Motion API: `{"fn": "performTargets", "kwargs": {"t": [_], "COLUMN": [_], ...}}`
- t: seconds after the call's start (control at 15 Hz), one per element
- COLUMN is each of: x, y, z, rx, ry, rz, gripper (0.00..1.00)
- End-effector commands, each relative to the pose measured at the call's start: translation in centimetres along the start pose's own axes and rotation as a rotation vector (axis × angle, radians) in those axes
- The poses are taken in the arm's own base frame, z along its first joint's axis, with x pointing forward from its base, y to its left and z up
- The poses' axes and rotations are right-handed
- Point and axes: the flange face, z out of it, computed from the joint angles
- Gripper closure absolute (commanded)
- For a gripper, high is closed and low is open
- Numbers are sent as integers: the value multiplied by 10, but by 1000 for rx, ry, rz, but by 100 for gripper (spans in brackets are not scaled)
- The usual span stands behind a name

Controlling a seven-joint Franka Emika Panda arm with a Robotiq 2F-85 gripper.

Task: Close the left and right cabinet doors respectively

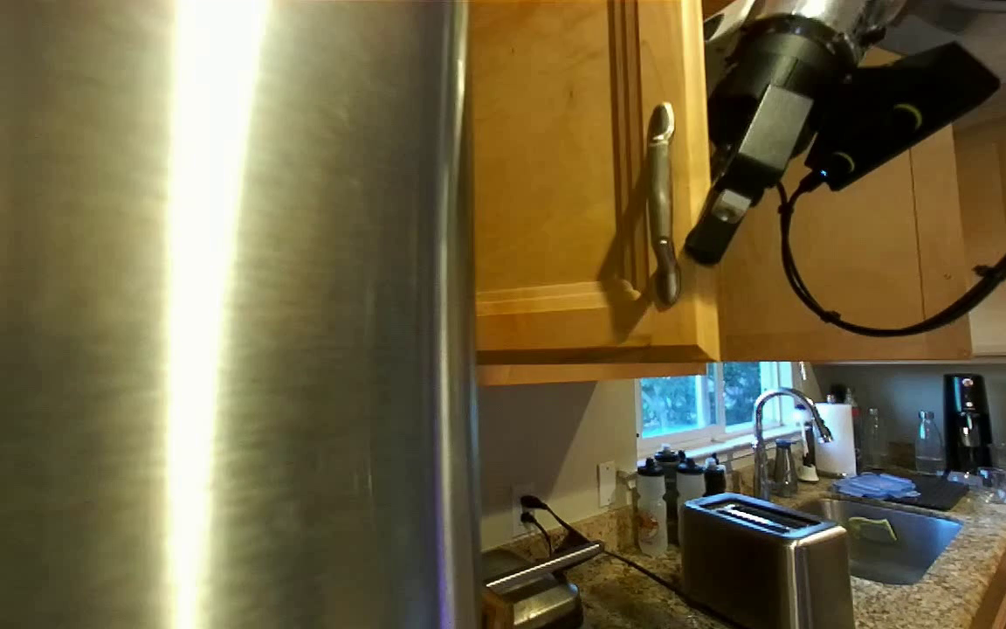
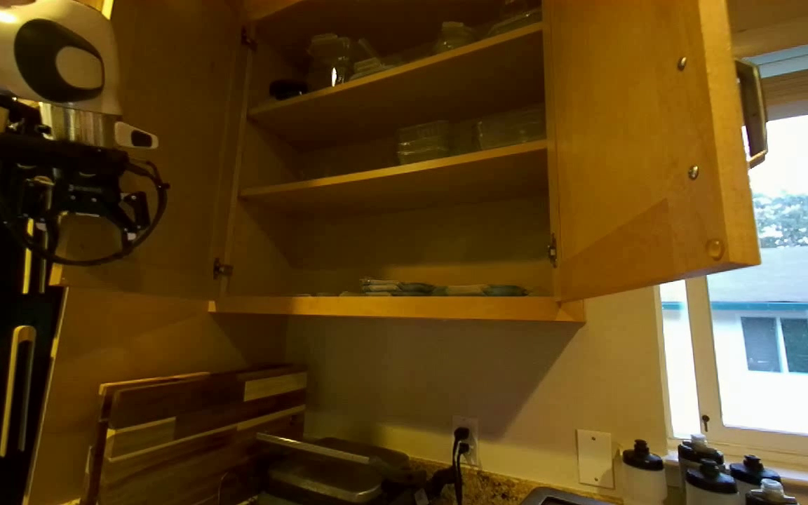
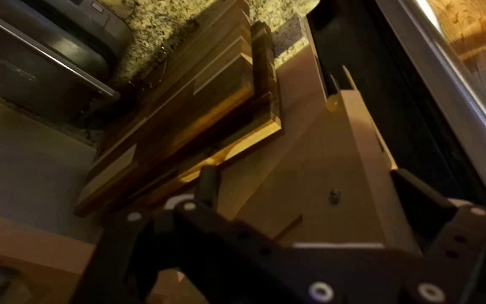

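Observation:
Both cabinet doors stand swung out from the shelves. The left cabinet door turns its plain inner face to the shelves, while its panelled outer face with a metal handle shows from the fridge side. On the opposite side the right cabinet door is wide out before the window. My gripper hangs at the left door's free edge, with one fingertip beside the handle's lower end. In the wrist view the gripper is open, with that door's edge and inner face between its spread fingers. Contact cannot be told.
A steel fridge stands close beside the left door. Shelves hold glassware and dishes. Below are leaning cutting boards, a toaster, bottles and a sink. A cable loops from the wrist.

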Motion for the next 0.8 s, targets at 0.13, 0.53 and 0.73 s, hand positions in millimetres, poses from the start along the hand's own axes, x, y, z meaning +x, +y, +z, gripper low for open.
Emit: {"fn": "performTargets", "kwargs": {"t": [0.13, 0.53, 0.73], "x": [3, 3, 3], "y": [97, 154, 168], "z": [-2, -8, -7], "rx": [-165, -401, -519], "ry": [9, -14, -60], "rz": [83, 188, 248], "gripper": [0, 0, 0]}}
